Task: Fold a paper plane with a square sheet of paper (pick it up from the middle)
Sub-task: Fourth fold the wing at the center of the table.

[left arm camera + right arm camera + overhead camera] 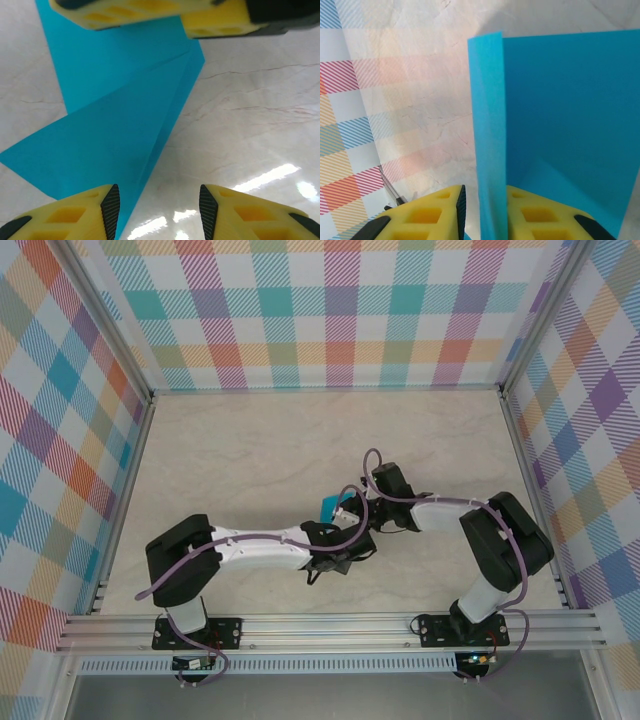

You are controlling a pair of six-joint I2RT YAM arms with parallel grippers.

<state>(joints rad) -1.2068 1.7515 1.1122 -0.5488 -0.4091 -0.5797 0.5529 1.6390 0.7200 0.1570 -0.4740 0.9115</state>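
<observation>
One teal paper (pixel 115 125), edge clamped in right claw (pixel 485 195), partly beneath half-open left claw (pixel 160 202).

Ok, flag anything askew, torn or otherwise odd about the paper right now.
Nothing torn. The square sheet of paper carries one diagonal fold, and a narrow flap stands on edge between the fingers of the right gripper. The left gripper is open at its pointed end. Mid-fold, not wrong.
</observation>
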